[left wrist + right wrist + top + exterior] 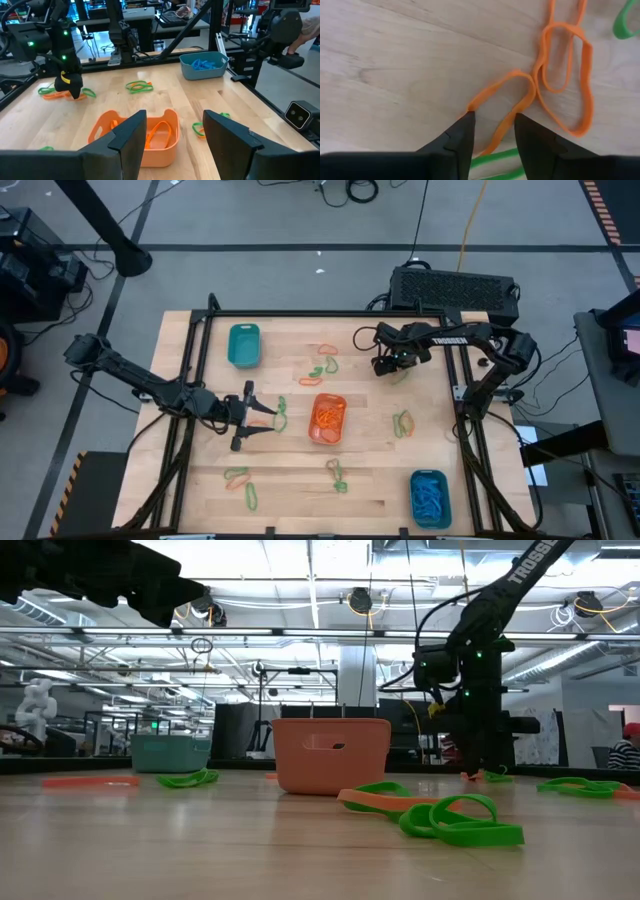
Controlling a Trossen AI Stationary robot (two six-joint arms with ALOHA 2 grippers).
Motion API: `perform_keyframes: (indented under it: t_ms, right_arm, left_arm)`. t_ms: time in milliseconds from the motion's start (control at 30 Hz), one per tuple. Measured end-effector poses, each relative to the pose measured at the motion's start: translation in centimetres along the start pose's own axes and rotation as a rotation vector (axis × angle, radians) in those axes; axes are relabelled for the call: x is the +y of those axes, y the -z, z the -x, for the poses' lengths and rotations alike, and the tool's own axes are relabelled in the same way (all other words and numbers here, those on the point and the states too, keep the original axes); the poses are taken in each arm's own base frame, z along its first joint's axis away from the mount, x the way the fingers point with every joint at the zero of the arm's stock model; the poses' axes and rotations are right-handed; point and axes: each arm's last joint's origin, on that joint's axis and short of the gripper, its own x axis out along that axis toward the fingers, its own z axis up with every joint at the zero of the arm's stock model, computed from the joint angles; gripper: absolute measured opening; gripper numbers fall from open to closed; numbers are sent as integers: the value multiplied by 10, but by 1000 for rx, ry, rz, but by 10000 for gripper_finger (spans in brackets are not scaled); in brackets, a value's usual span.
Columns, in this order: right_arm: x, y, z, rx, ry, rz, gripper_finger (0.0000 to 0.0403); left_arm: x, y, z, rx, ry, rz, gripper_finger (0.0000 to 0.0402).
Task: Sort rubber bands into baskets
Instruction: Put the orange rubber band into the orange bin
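Right end effector [492, 131] is down at the counter [290, 480], fingers parted, an orange rubber band [502, 117] running between the tips. Not clenched yet, nothing grasped. That band's long axis runs diagonally away from the tips, toward a second, bigger orange loop [565, 80] it touches at its far end; a green band [495, 160] passes under the fingers closer in. My read: closing straight down gets the orange strand, though the green one could come along.

In the high view the right end effector [388, 366] sits at about 1 o'clock from the orange basket [327, 418], which lies near counter centre, long axis running front to back, orange bands already in it. The carry from there would head toward 7 o'clock.

Left end effector [246, 418] hovers at 9 o'clock of the orange basket, just beside it, fingers spread and empty; in its wrist view the basket [137, 137] is ahead but left of centre, partly behind the left finger. It's nearer the basket, but the right arm is the one on a band.

Further out: blue basket [430, 498] at 5 o'clock, holding blue bands; teal basket [243, 345] at 10 o'clock, looks empty. Loose green and orange bands [240, 478] are scattered near the front edge.
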Motion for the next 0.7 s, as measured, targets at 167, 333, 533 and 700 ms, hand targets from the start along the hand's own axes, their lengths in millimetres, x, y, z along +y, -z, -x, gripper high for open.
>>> perform_keyframes:
  t_ms: [167, 333, 533, 700]
  right_arm:
    - [4, -2, 0, 1, -70, -1, 81]
    - [6, -4, 0, -6, -103, 12, 9]
    - [12, -6, 13, 18, -105, 71, 1]
    - [20, -8, 45, -52, -163, 105, 1]
  left_arm:
    - [0, 0, 0, 0, -1, -2, 203]
    - [0, 0, 0, 0, -3, -3, 203]
    - [0, 0, 0, 0, -3, -8, 203]
    - [0, 0, 0, 1, -3, -8, 203]
